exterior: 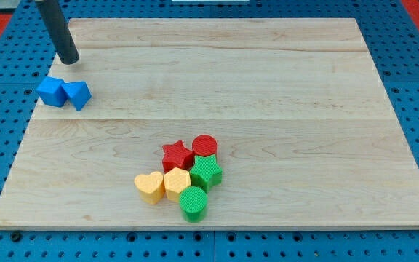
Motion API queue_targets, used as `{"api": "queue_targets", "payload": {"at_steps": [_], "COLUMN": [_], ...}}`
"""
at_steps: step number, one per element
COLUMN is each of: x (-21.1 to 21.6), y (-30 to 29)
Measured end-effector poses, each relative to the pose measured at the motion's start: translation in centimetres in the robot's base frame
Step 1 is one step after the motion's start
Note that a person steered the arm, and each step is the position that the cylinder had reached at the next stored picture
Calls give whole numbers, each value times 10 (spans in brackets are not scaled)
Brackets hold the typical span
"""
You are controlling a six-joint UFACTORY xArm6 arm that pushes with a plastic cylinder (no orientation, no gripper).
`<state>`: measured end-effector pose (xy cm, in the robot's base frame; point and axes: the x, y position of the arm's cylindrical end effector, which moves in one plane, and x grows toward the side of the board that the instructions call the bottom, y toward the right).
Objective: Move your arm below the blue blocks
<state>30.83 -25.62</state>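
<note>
Just above the two blue blocks (62, 93) at the wooden board's (268, 87) left edge sits my tip (69, 61), a bare rod with no claw, so going below them is not yet done.

All that shows of me is a straight, smooth rod, dark grey to black, round in section, with a faint sheen along one side. My tip (69, 61) ends blunt and plain.
</note>
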Motion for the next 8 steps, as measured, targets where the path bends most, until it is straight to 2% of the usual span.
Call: {"api": "queue_targets", "payload": {"at_steps": [1, 2, 3, 4, 5, 6, 8], "x": [-3, -1, 33, 114, 147, 175, 92], "y": [-8, 73, 141, 135, 84, 10, 6]}}
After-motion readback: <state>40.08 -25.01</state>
